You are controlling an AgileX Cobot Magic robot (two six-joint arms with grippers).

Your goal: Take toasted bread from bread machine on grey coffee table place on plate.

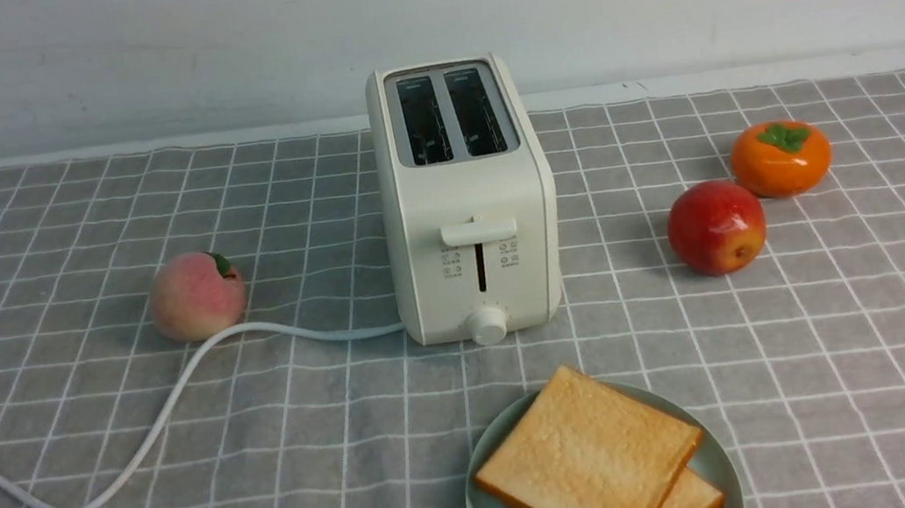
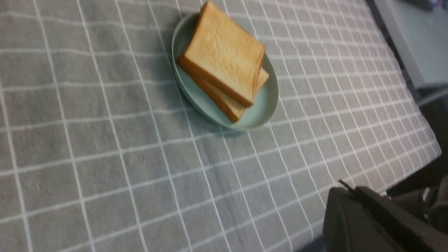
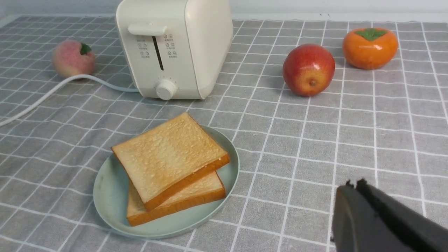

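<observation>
Two toast slices (image 3: pixel 169 157) are lying crosswise, one overlapping the other, on the green plate (image 3: pixel 108 199). Taking the toaster (image 3: pixel 161 66) as twelve o'clock on the checked worktop (image 3: pixel 287 217), the apple (image 3: pixel 308 68) and persimmon (image 3: pixel 370 48) are sitting toward two.

Toaster (image 1: pixel 467 199) front: tiny printed icons and characters, too small to read.

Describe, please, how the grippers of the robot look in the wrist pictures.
The left gripper and the right gripper show dark grey to black, long, narrow fingers with small dark tips. No marking can be made out on either.
</observation>
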